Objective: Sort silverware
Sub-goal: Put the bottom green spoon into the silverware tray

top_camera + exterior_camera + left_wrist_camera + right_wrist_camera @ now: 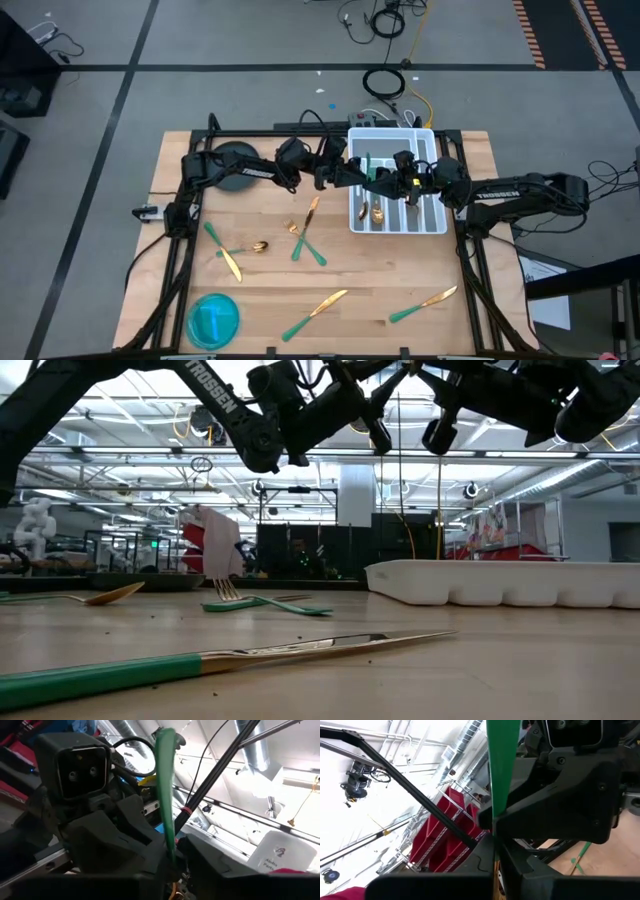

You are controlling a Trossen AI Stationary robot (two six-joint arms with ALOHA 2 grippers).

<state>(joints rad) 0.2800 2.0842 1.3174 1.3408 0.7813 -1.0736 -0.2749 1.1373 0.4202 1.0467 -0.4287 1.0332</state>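
Note:
Both arms meet above the left part of the white compartmented tray. Between them stands one piece of silverware with a slim green handle; its head is hidden. My left gripper comes from the table's left and my right gripper from the right, and only the right is shut on this piece. Other silverware lies flat on the wood: a crossed pair, a spoon, and knives. A few gold-headed pieces lie in the tray. My left gripper is closing on the green handle between its two fingers, low on the visible length. The handle rises upright past the fingers, clear of the tray. My right gripper pinches the same handle between its two fingers, just below the left gripper's fingers. The handle stands up from the hold, and a gold bit shows below.
A blue round bowl stands at the near left corner. A dark round object sits at the far left. The tray fills the far right. In the low view a knife lies close to the near edge.

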